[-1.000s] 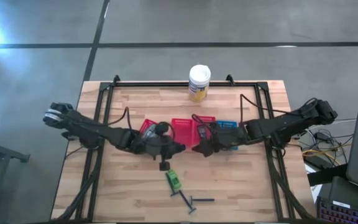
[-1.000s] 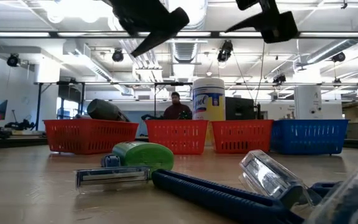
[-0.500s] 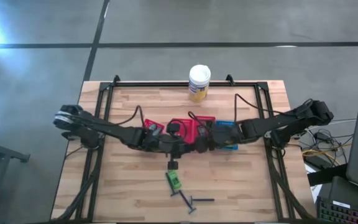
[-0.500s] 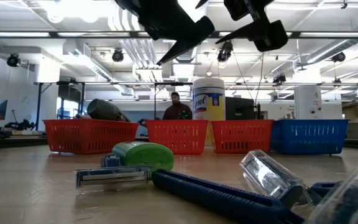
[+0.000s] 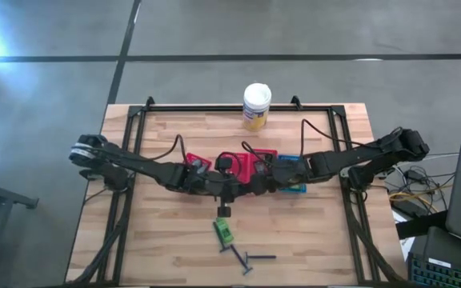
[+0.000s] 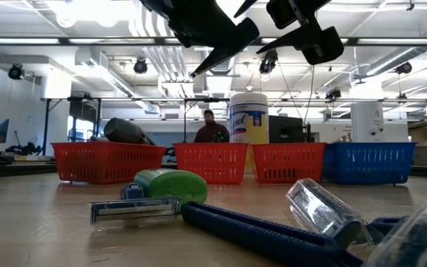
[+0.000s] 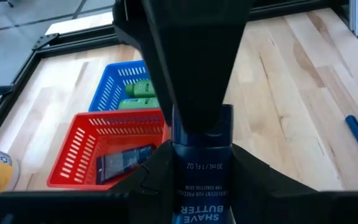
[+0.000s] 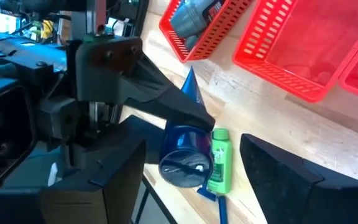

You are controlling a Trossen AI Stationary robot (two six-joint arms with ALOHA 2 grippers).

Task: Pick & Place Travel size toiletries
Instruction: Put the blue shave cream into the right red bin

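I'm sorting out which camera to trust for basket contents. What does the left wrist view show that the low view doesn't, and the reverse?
Only the left wrist view: the left hand shut on a dark shave butter tube, green tubes inside the blue basket, and a dark packet in a red basket.
Only the low view: razors up close, and a person behind.
Both: red and blue baskets on the wooden table.

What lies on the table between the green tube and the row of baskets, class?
In the high view, only bare wood separates the green tube from the red basket; the left gripper's blue tube hangs above that gap.
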